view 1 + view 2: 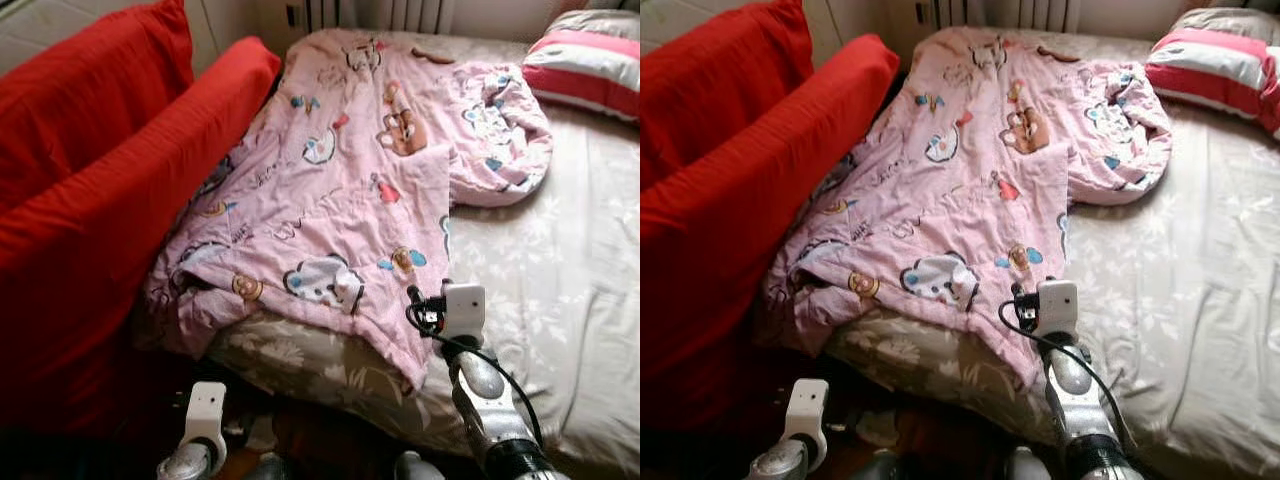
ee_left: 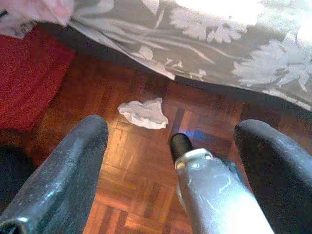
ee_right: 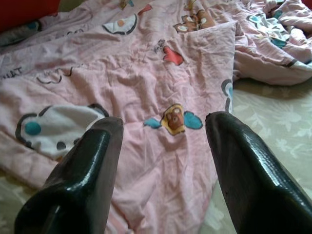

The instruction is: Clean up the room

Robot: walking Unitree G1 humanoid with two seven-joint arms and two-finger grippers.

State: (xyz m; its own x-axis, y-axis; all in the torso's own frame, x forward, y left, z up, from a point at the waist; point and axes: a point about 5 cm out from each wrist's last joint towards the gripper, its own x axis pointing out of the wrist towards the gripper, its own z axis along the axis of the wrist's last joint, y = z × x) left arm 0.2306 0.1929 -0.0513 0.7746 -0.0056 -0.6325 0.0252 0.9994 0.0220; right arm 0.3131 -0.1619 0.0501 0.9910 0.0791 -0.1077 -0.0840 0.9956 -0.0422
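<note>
A: What lies on the bed (image 1: 590, 260)?

B: A pink quilt (image 1: 340, 190) with cartoon prints, rumpled and spread across the bed's left half, one corner hanging over the near edge. A striped pillow (image 1: 590, 60) sits at the far right corner. Red cushions (image 1: 90, 200) press against the bed's left side, touching the quilt.

A: And the arms?

B: The right gripper (image 3: 163, 161) hovers well above the quilt near its lower corner, fingers spread wide, nothing between them. The left gripper (image 2: 170, 161) hangs low over the floor (image 2: 126, 185) below the bed's edge, fingers also spread and empty.

A: What does the left wrist view add?

B: A crumpled white tissue (image 2: 144, 113) on the parquet, close to the bed's overhanging flowered sheet (image 2: 234, 53). A silver part of the robot with a dark tip stands between the fingers and the tissue. A patch of red fabric lies beside it on the floor.

A: And the right wrist?

B: The quilt's creases close up, with a small bear print (image 3: 173, 118) between the fingers.
</note>
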